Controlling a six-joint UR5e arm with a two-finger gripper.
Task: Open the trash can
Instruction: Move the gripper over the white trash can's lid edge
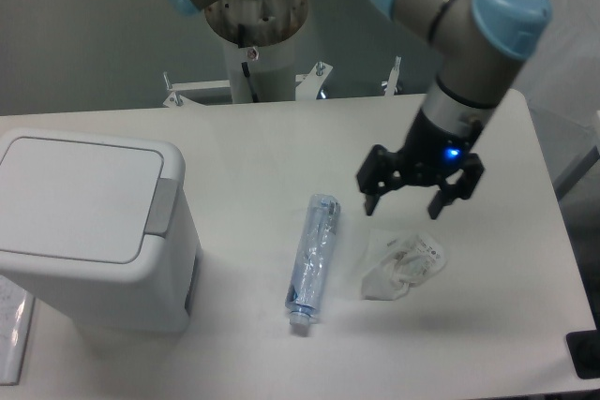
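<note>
The trash can is a large white boxy bin at the left of the table. Its flat lid is down and the grey push tab sits on its right edge. My gripper hangs over the right half of the table, far to the right of the can. Its fingers are spread apart and hold nothing. It hovers high above a crumpled white wrapper.
A clear empty plastic bottle lies lengthwise in the middle of the table. A crumpled white wrapper lies right of it, under the gripper. The robot base column stands at the table's back edge. A flat white object lies at the front left.
</note>
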